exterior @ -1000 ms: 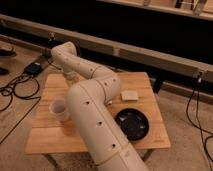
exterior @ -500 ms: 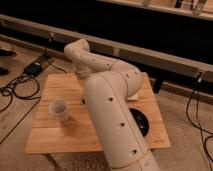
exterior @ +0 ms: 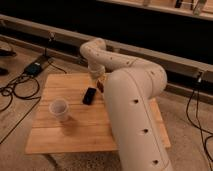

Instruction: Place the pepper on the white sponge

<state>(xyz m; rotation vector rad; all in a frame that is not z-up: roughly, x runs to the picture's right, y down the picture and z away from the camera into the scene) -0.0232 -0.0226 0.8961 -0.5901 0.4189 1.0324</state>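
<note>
My gripper (exterior: 99, 79) hangs over the back middle of the wooden table (exterior: 75, 132), at the end of the big white arm (exterior: 132, 100). A small dark red shape, likely the pepper (exterior: 101, 86), shows right at the gripper's lower tip, well above the table top. I cannot tell whether it is held. The white sponge is hidden behind the arm, which covers the right part of the table.
A flat black device (exterior: 89, 95) lies just left of and below the gripper. A white cup (exterior: 59, 109) stands at the table's left front. Cables and a power box (exterior: 35, 67) lie on the floor at left. A dark rail wall (exterior: 150, 47) runs behind the table.
The arm has swung to the right across the table. It now hides the sponge and the black bowl, and the black device has come into view.
</note>
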